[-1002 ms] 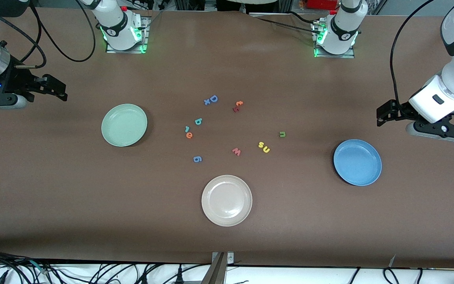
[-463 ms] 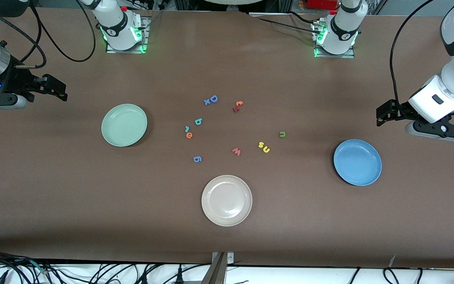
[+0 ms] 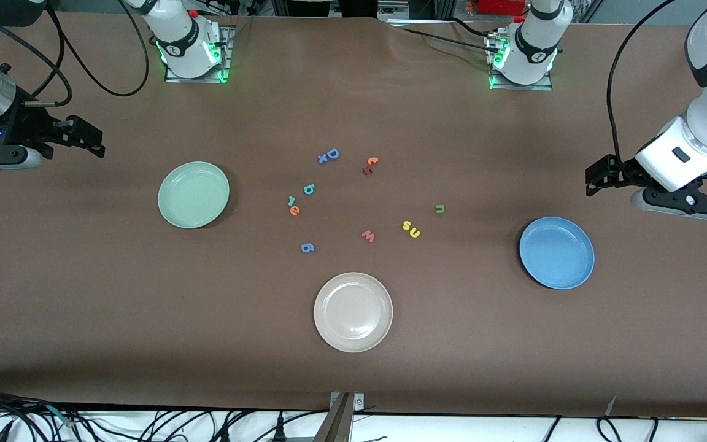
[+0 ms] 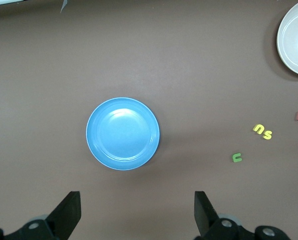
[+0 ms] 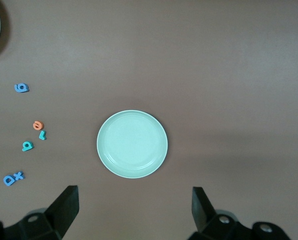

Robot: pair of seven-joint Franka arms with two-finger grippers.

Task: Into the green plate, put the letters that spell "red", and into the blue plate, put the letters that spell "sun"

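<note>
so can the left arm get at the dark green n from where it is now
Probably yes. The left gripper hangs open at its end of the table, above the blue plate. The dark green n lies alone on bare table toward it, apart from the yellow s, with nothing between.

Near the cream-white plate (image 3: 353, 312) lie a red "w" (image 3: 369, 236) and yellow letters (image 3: 411, 228). The green plate (image 3: 193, 194) is pale mint, the blue plate (image 3: 556, 252) medium blue, both plain.

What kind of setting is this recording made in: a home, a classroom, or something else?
Most likely a robotics lab bench. Two arm bases are bolted along one edge of a brown-covered table, loose cables run along the edge nearest the front camera, and the foam letters and plain plates look like a staged sorting test.
</note>
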